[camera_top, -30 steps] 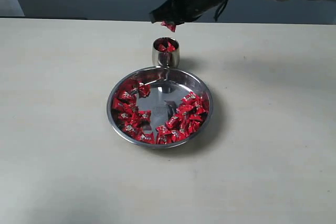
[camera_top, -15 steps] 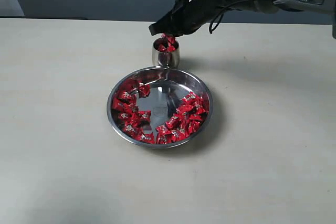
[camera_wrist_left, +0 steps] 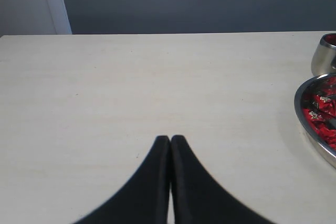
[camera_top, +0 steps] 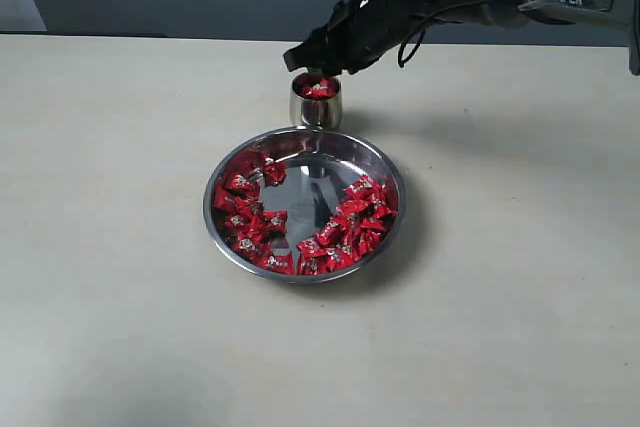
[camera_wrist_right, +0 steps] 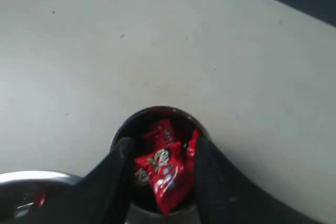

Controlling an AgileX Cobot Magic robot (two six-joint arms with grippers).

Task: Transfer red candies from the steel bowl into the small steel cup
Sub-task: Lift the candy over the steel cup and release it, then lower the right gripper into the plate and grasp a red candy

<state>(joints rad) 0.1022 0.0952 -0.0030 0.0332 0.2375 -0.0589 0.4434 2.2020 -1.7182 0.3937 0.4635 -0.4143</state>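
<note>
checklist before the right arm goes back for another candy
1. Right gripper empty: ok, jaws apart above the small steel cup.
2. Top candy free of the fingers: cannot tell; it lies between them at the cup's mouth.
3. Cup upright: ok, it stands just beyond the steel bowl.
4. Room in the cup: not ok, the candies reach its rim.
5. Red candies to pick: ok, many lie in the bowl.
6. Left gripper clear: ok, shut over bare table.
</note>
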